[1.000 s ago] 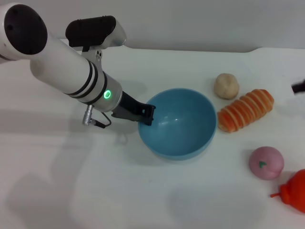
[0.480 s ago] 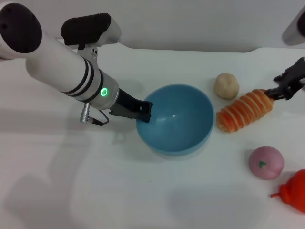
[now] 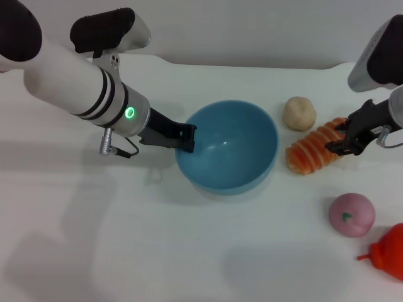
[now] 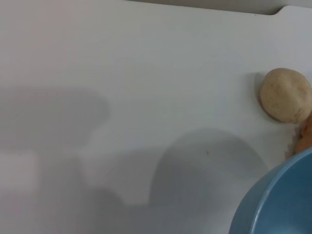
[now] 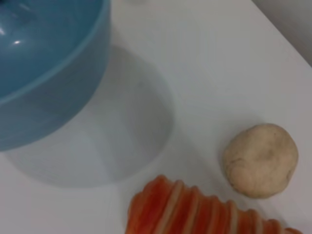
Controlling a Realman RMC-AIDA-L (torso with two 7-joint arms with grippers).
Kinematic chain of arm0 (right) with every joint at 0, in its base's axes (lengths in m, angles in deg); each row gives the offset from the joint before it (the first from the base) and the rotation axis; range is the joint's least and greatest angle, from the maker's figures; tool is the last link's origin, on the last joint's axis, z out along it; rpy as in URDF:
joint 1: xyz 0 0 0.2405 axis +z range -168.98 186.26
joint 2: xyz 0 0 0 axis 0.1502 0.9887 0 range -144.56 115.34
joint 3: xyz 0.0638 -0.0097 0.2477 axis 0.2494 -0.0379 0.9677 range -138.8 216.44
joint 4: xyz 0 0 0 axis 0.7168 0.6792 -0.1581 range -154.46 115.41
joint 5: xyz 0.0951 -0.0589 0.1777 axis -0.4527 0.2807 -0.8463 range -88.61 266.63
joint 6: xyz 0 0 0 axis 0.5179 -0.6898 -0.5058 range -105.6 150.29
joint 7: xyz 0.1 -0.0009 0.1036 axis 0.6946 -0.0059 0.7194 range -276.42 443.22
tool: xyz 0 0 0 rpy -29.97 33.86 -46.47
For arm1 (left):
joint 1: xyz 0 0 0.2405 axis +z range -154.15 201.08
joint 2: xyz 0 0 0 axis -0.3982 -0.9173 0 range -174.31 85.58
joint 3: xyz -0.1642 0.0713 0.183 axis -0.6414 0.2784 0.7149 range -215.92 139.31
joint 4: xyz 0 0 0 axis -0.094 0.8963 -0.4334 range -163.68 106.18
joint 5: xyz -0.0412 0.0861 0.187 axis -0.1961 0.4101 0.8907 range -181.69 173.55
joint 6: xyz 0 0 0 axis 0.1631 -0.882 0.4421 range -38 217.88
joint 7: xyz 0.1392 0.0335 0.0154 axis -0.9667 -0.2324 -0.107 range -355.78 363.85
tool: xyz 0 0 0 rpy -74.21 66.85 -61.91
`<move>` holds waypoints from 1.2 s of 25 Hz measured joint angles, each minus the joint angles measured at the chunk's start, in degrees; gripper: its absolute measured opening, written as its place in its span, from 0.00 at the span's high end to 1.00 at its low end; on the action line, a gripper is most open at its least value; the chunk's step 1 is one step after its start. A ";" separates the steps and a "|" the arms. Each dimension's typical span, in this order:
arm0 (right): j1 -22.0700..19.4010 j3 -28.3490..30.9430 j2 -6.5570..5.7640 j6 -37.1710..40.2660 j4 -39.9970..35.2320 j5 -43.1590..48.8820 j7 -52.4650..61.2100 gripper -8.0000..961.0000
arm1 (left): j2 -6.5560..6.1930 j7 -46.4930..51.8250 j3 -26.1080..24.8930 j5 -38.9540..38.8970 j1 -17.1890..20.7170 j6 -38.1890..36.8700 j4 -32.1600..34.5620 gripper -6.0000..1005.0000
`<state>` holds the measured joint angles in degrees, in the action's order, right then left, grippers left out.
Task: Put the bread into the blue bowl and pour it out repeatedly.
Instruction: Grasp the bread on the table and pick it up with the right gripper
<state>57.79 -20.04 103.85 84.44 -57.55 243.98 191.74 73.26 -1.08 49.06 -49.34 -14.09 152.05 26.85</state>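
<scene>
White tabletop [image 3: 94,239], blue bowl [image 3: 228,146] empty and pinched at its rim by the left gripper [image 3: 187,137], bread [image 3: 315,150] beside it under the open right gripper [image 3: 345,139]; loading and pouring not yet done

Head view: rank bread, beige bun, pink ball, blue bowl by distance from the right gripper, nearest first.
From the right gripper:
1. bread – directly under it, at the loaf's right end.
2. beige bun – to its left, a little farther back.
3. pink ball – nearer the robot than the gripper; clearly farther off than the bun.
4. blue bowl – farthest, left, held by the left gripper.
</scene>
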 joint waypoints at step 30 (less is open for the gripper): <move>0.00 -1.27 0.46 -15.42 12.17 -7.37 -1.95 0.65 | -0.45 -1.57 -1.38 0.19 0.74 1.18 -0.32 1.00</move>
<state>57.79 -21.31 104.31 69.02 -45.38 236.61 189.79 72.80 -2.65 47.68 -49.15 -13.36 153.23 26.53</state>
